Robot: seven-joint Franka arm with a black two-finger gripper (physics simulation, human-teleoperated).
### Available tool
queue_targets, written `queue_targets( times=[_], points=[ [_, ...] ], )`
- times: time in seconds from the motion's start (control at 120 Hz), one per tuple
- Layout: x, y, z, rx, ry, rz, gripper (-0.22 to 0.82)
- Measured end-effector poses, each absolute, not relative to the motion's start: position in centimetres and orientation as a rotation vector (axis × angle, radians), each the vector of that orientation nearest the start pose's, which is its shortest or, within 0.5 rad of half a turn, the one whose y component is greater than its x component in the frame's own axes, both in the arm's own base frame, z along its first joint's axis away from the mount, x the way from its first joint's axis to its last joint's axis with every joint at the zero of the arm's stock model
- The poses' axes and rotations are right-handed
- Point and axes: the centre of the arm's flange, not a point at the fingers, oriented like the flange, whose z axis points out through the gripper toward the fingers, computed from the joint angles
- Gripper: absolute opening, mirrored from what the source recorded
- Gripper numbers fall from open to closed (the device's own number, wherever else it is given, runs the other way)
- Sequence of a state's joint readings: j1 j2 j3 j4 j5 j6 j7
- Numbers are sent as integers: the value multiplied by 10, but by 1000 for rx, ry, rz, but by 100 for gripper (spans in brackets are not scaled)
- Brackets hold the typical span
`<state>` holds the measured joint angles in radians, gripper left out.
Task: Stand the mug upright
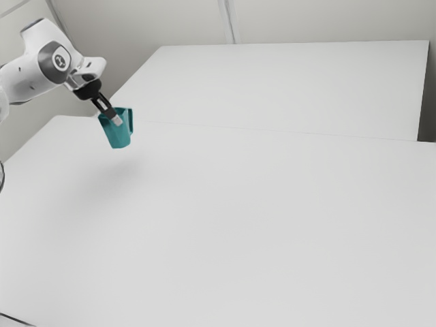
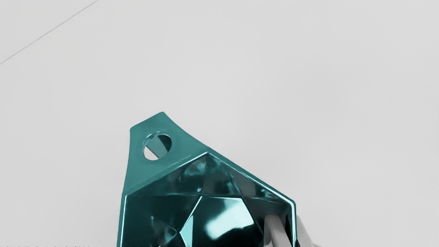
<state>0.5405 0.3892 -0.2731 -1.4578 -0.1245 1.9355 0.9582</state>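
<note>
In the exterior view, the arm (image 1: 41,68) comes in from the exterior view's left, angled down, with the gripper (image 1: 115,118) at the teal mug (image 1: 118,135). The mug is up off the white table (image 1: 238,211), toward the exterior view's left, with a soft shadow on the tabletop below it. Its mouth faces up toward the gripper; the body leans a little, and the handle (image 1: 131,120) is on the exterior view's right side. Beyond the mug, a thin seam (image 1: 272,131) crosses the white surface.

In the wrist view, I can look down into the mug's angular, shiny inside. One finger (image 2: 274,230) is inside and the other outside, clamped on the mug's wall between them. The handle, with its round hole, juts from a side away from the clamped wall.
</note>
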Motion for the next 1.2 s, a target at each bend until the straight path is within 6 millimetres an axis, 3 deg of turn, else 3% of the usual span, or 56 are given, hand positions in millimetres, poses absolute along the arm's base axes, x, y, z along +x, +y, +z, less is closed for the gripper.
queue_targets(
  times=[0.233, 0.375, 0.6, 0.775, 0.967, 1.2],
  points=[
    [659, 113, 466, -3041, 1000, -297, -18],
    [650, 68, 452, -3013, 1003, -314, -18],
    [621, 4, 426, -2922, 1028, -316, -18],
    [605, -14, 415, -2894, 966, -357, -18],
    [607, -18, 410, -2952, 825, -450, -18],
    [613, -39, 395, -3026, 728, -504, -18]
  ],
)
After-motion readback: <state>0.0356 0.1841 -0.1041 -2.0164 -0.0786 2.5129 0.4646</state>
